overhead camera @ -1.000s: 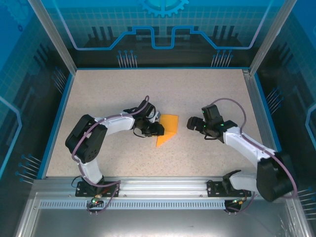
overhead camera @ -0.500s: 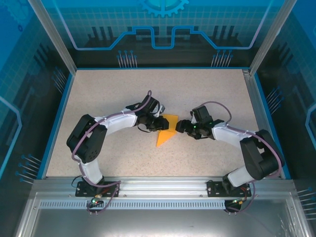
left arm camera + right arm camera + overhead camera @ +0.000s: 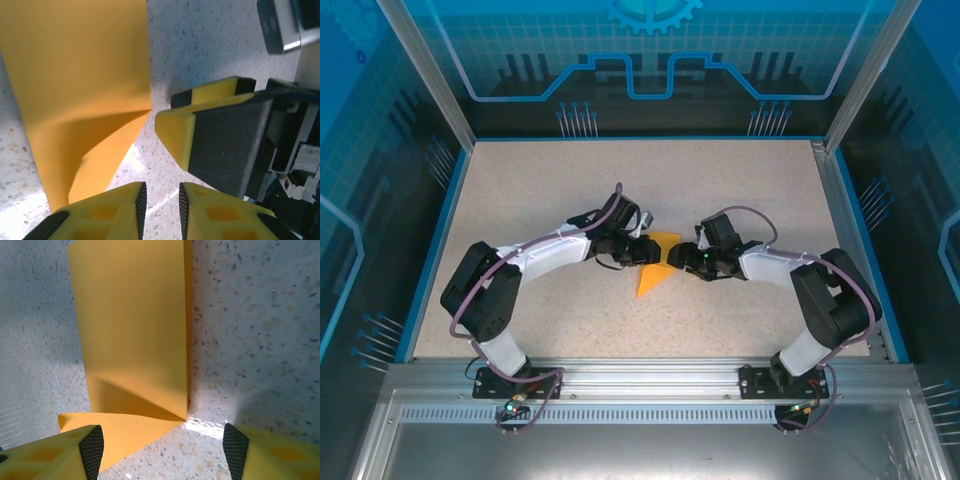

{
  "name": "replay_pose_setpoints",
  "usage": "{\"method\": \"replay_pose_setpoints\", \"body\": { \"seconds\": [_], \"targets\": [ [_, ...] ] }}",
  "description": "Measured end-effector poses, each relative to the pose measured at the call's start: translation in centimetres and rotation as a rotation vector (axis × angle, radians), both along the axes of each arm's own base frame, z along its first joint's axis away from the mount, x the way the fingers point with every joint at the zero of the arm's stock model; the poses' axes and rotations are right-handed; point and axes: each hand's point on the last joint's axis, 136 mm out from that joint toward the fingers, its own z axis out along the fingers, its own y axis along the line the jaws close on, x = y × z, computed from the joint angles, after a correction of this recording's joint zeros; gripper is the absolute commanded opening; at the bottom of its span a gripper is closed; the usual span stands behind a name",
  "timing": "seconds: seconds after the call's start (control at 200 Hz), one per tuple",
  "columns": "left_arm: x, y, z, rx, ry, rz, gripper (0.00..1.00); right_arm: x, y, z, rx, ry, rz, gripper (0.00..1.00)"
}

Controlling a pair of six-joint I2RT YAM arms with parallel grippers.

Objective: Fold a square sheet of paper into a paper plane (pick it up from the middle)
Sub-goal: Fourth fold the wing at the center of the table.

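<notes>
Two pincers now crowd the square sheet of paper [image 3: 652,282], folded at mid-table [image 3: 740,190]. The right pincer [image 3: 162,445] has swung in, jaws wide and empty, while the left pincer [image 3: 162,200] stands nearly shut on nothing (pressing the crease seems next). From above, both hide the sheet's middle.

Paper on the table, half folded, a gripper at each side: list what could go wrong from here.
1. The left gripper and right gripper nearly meet over the paper; they may collide.
2. The paper seems unheld, so a nudge could slide it and skew the crease.
3. The right gripper's wide jaws stand over the folded flap at its corner; closing may crumple it.
</notes>
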Motion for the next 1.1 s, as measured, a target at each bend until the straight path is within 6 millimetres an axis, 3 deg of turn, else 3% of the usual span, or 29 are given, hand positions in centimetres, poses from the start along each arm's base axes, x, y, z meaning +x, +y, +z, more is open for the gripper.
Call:
{"method": "replay_pose_setpoints", "body": {
  "seconds": [0.465,1.1],
  "targets": [
    [-0.3,1.0,-6.0,0.125,0.097,0.02,0.18,0.2,0.4,-0.7,0.021,0.021,-0.007,0.64],
    [-0.1,1.7,-7.4,0.165,0.098,0.04,0.18,0.4,0.4,-0.9,0.042,0.058,-0.061,0.57]
  ]
}}
